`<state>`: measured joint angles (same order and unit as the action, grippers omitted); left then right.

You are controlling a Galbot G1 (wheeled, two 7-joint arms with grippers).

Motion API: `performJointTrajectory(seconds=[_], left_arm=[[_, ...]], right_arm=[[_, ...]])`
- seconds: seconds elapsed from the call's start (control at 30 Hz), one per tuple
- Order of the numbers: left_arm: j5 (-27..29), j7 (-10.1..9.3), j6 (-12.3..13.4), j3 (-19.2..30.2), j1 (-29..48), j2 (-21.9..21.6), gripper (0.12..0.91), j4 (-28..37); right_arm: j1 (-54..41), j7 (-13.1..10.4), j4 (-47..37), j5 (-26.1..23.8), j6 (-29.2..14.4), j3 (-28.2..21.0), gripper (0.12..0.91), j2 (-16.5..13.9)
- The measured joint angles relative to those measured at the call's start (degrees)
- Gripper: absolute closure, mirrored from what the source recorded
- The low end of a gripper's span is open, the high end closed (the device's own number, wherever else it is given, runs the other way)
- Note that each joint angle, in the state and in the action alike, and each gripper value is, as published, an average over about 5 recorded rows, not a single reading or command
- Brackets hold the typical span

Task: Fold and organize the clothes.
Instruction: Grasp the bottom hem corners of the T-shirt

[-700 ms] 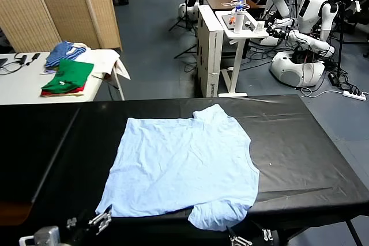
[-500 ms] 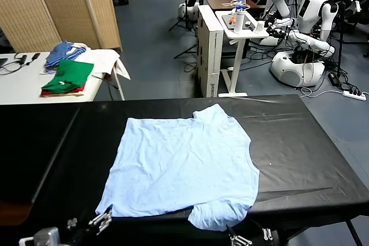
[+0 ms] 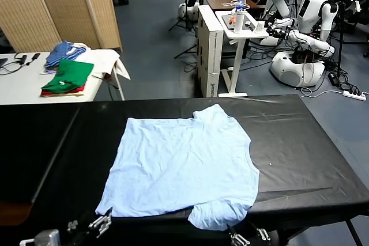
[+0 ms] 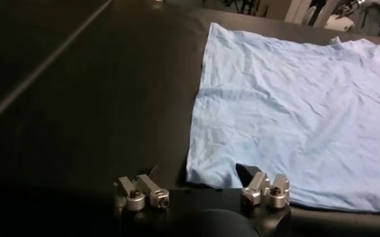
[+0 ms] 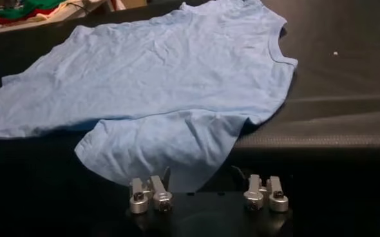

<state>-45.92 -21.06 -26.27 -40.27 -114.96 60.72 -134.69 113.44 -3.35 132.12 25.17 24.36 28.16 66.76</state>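
so both grippers, left (image 4: pixel 203 193) & right (image 5: pixel 204 193), are closing, empty; t-shirt (image 3: pixel 184 165) hem & sleeve just ahead should be pinched at edges.

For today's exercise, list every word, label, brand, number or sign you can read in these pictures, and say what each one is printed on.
None can be read.
T-shirt: the side facing up is plain light blue in all three views; no lettering shows.
White cabinet behind the black table: a dark vertical mark near its base, too small to read.
Bottle on the white stand: label too small to read.
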Motion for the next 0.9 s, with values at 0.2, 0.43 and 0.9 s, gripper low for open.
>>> performJointTrajectory(seconds=[0.2, 0.43, 0.9], left_arm=[[0.04, -0.07, 0.05, 0.05, -0.22, 0.06, 0.782, -0.11], [0.17, -0.13, 0.28, 0.24, -0.19, 0.15, 0.884, -0.42], [1.87, -1.14, 2.92, 0.29, -0.77, 0.64, 0.884, -3.01]], right_arm=[[0.13, 0.33, -0.11, -0.04, -0.24, -0.02, 0.877, 0.05], [1.57, 0.35, 1.19, -0.05, -0.88, 1.03, 0.887, -0.32], [3.18, 1.06, 5.84, 0.43, -7.16, 4.26, 0.887, -1.51]])
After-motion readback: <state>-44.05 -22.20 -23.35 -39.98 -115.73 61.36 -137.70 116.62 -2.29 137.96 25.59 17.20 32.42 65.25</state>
